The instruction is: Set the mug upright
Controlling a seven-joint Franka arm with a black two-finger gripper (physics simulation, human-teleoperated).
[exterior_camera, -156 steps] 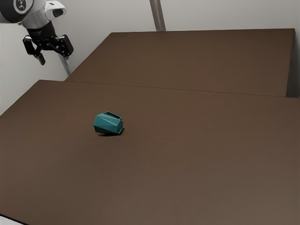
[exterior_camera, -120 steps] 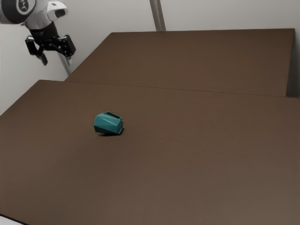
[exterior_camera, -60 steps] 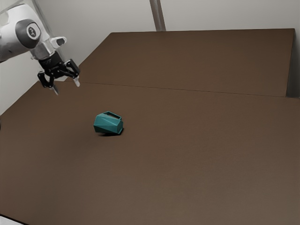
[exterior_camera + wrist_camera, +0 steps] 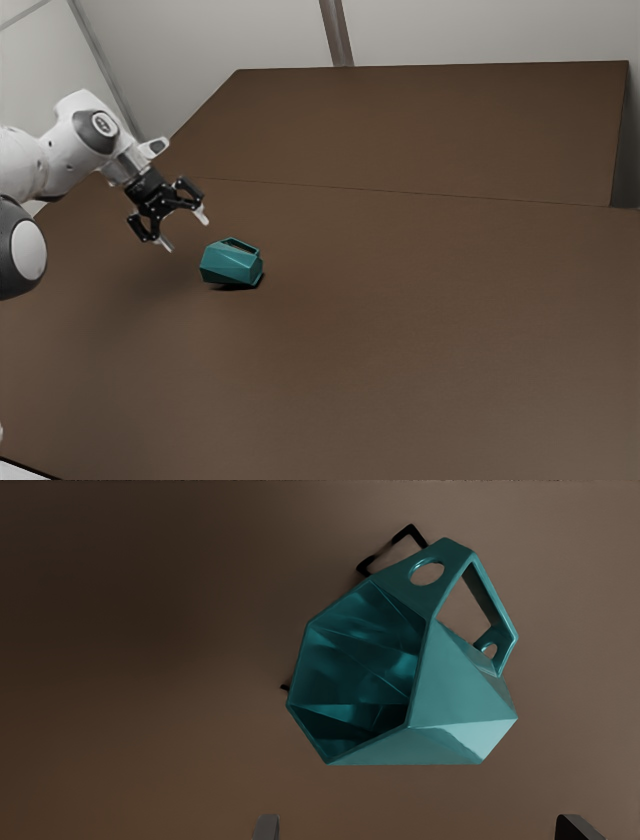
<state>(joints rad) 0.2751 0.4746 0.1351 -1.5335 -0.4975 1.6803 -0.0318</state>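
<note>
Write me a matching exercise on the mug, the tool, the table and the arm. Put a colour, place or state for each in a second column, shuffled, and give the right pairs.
Column one
1. mug
2. tool
3. table
4. arm

Column two
A. brown and flat
B. white and grey, coming in from the exterior view's left
C. teal, lying on its side
D. open, with nothing held

Right pairs: 1-C; 2-D; 3-A; 4-B

Teal mug (image 4: 450, 695), faceted, tipped over; on brown table (image 4: 400, 350)
</note>
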